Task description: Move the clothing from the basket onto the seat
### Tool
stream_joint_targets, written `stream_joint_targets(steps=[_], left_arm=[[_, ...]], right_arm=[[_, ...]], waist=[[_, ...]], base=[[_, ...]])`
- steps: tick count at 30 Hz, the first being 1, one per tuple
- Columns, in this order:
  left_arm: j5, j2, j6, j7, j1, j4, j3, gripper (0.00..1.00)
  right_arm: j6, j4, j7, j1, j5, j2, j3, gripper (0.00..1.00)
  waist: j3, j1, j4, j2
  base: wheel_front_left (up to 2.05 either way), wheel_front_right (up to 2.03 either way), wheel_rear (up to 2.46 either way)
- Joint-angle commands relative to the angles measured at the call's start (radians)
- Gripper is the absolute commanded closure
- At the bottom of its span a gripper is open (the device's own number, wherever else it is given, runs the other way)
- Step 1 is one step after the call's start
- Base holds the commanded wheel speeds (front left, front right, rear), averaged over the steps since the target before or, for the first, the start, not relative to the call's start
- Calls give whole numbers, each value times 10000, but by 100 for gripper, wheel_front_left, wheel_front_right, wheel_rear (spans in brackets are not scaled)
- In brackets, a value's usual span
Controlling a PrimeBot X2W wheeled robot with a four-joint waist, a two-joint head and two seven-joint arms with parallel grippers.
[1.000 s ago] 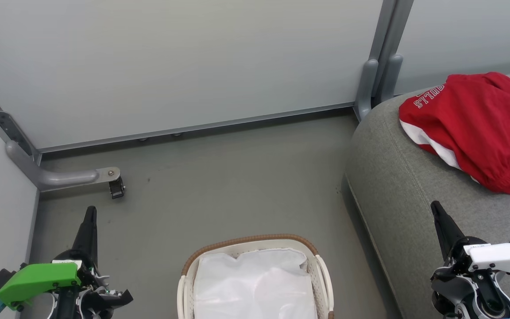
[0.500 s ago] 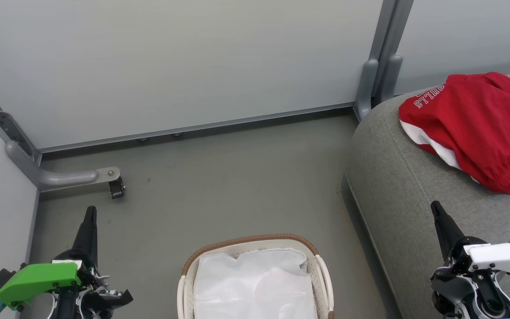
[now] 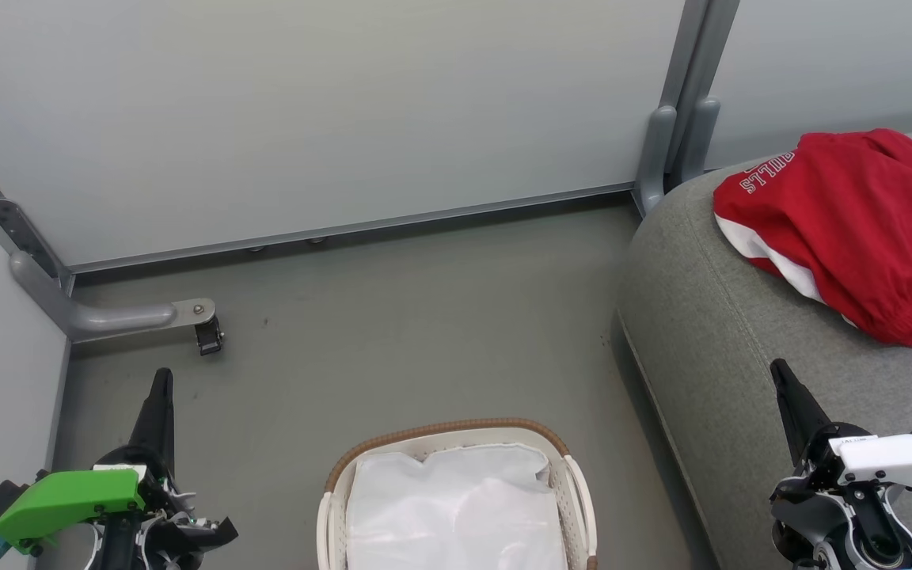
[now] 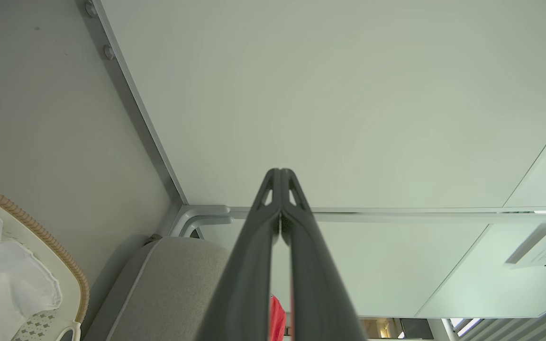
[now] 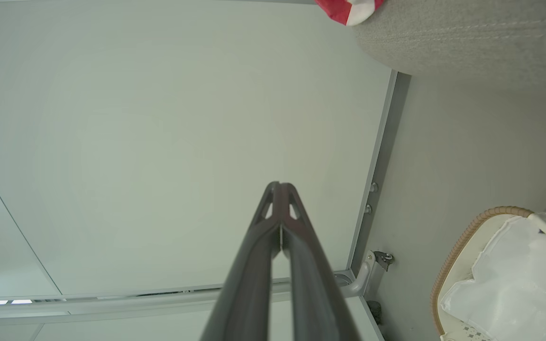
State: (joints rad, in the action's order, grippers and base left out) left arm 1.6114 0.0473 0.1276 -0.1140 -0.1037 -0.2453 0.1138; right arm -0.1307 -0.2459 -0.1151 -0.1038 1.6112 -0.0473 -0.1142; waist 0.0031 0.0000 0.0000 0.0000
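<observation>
Red clothing [image 3: 860, 229] lay upper right on the grey seat [image 3: 725, 340]. The basket [image 3: 456, 430], bottom centre, apparently held only its white liner [image 3: 456, 507]. The left gripper [image 3: 161, 378] and right gripper [image 3: 778, 369] sat pressed closed and empty at the lower corners, so the job was likely finished.

Open grey floor [image 3: 393, 332] lies between the basket [image 3: 440, 431] at the near edge, the wall panel [image 3: 345, 119] beyond and the seat [image 3: 709, 332] on the right, giving passage from basket rim to seat edge. On the left, a grey support foot [image 3: 108, 317] with a black caster [image 3: 209, 336] juts onto the floor ahead of the left gripper [image 3: 161, 378], and a grey post [image 3: 682, 103] stands at the seat's far corner. The clothing [image 3: 860, 229] covers the seat's far part; bare cushion lies between it and the right gripper [image 3: 778, 370].
</observation>
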Motion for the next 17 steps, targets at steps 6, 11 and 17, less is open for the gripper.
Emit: stream_joint_targets(steps=[6,11,17], left_arm=[[32,55,63,-34,-110,16,23,100],[32,55,63,-34,-109,16,23,100],[31,55,63,-32,-109,16,23,100]], right_arm=[[0,33,-12,-84,37,-56,-17,100],[0,33,-12,-84,36,-56,-17,100],[0,33,-12,-84,36,-56,-16,100]], waist=[[0,0,0,0],[0,0,0,0],[0,0,0,0]], base=[[0,0,0],[0,0,0],[0,0,0]])
